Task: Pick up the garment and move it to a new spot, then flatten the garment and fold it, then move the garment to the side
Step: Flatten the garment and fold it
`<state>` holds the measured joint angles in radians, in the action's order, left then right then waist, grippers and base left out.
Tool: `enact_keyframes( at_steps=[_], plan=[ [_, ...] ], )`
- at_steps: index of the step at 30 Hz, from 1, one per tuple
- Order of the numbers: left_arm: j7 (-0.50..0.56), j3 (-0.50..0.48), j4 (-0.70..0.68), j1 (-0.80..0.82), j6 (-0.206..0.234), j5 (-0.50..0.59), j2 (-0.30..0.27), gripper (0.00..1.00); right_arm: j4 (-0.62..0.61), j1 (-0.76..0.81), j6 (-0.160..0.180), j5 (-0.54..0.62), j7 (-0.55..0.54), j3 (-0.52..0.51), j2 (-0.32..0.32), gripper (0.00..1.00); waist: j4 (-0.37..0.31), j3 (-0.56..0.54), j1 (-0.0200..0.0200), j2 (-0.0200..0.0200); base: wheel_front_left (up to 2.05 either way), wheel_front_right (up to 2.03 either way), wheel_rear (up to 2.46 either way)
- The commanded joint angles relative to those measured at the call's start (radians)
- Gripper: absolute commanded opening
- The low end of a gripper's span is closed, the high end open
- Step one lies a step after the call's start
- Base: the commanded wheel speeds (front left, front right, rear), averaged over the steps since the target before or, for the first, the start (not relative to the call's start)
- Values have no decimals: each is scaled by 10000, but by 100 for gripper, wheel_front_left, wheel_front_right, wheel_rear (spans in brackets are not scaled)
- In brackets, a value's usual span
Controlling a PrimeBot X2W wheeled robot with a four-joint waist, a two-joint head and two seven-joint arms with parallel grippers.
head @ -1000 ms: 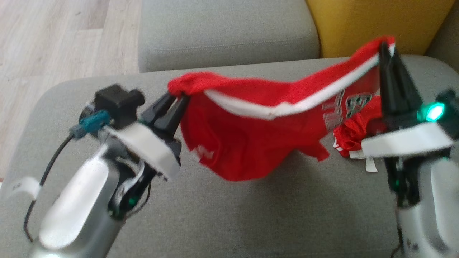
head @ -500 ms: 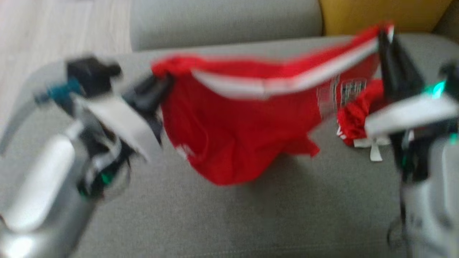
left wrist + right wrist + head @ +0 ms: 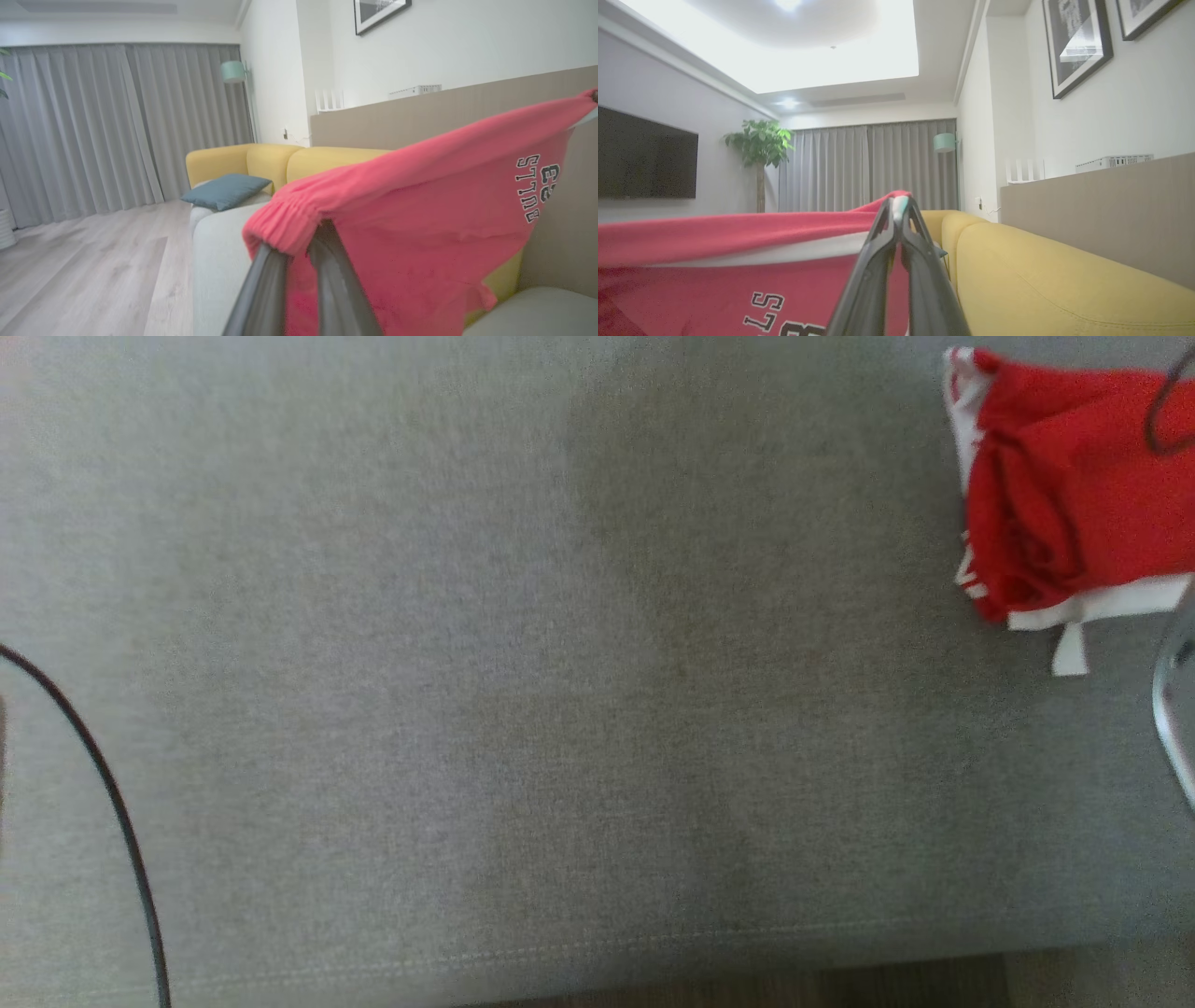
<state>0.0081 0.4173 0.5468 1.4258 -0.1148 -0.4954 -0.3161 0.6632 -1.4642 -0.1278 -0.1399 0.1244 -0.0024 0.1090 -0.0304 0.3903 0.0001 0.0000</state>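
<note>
The garment [image 3: 420,205] is red with a white stripe and dark printed letters, and it hangs stretched in the air between my two grippers. My left gripper [image 3: 301,233] is shut on its gathered red waistband. My right gripper [image 3: 899,205] is shut on the other end, the garment [image 3: 714,261] spreading away to the left of its fingertips. In the head view a separate folded red and white garment [image 3: 1074,495], with white tags, shows at the upper right over the grey cushion [image 3: 467,709].
The grey cushion's front seam [image 3: 560,947] runs along the bottom. A black cable [image 3: 103,784] curves at the left edge and a silver arm part [image 3: 1178,700] at the right. A yellow sofa [image 3: 1041,280] and a blue pillow [image 3: 226,190] lie beyond.
The head camera has swung down onto the grey cushion, so both arms and the stretched span of the garment have left that view. Both grips stay shut.
</note>
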Motion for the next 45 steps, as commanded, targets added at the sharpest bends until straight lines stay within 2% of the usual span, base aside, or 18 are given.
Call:
enact_keyframes(
  at_steps=[1, 4, 8, 12, 16, 19, 23, 28, 31, 39, 45],
  plan=[
    [-363, -344, 127, 473, 44, 217, -471, 0, 88, -320, -29, 29, 396, -297, -190, 0, -10, 671, -1, 0, 0, 0, 0],
    [-1367, -154, 1046, 986, -11, 436, -194, 0, 1119, -818, -29, 87, 1046, -646, -384, 0, 16, 1019, -1, 0, 0, 0, 0],
    [-2267, 407, 2115, 817, -87, 682, 238, 0, 2361, -608, -29, -23, 1287, -863, -502, 0, 122, 1399, -1, 0, 0, 0, 0],
    [-2609, 908, 2804, -41, -138, 565, 811, 0, 3497, 71, -29, -256, 1347, -1033, -543, 0, 264, 1541, -1, 0, 0, 0, 0],
    [-2687, 1962, 2838, -1239, -153, 552, 1159, 0, 4520, 953, -29, -276, 1357, -770, -553, 0, 355, 1374, -1, 0, 0, 0, 0],
    [-2694, 2914, 2375, -2188, -156, 474, 1053, 0, 5111, 1522, -29, -391, 1255, -450, -487, 0, 378, 1108, -1, 0, 0, 0, 0],
    [-2696, 4227, 1862, -3305, -157, 331, 617, 0, 5527, 2211, -29, -528, 877, 270, -187, 0, 349, 667, -1, 0, 0, 0, 0],
    [-2697, 5118, 1486, -4153, -157, -5, 235, 0, 5653, 2939, -29, -901, 388, 970, 185, 0, 311, 141, -1, 0, 0, 0, 0],
    [-2698, 5840, 1207, -4647, -158, -2, -172, 0, 5532, 3638, -29, -1365, -173, 1761, 543, 0, 250, -328, -1, 0, 0, 0, 0],
    [-2698, 6342, 895, -5435, -158, -93, -542, 0, 4346, 5058, -29, -2867, -1443, 3454, 1166, 0, 104, -1136, -1, 0, 0, 0, 0],
    [-2698, 6491, 678, -6247, -158, -278, -638, 0, 3067, 6301, -29, -4152, -2534, 4712, 1914, 0, -40, -1937, -1, 0, 0, 0, 0]
  ],
)
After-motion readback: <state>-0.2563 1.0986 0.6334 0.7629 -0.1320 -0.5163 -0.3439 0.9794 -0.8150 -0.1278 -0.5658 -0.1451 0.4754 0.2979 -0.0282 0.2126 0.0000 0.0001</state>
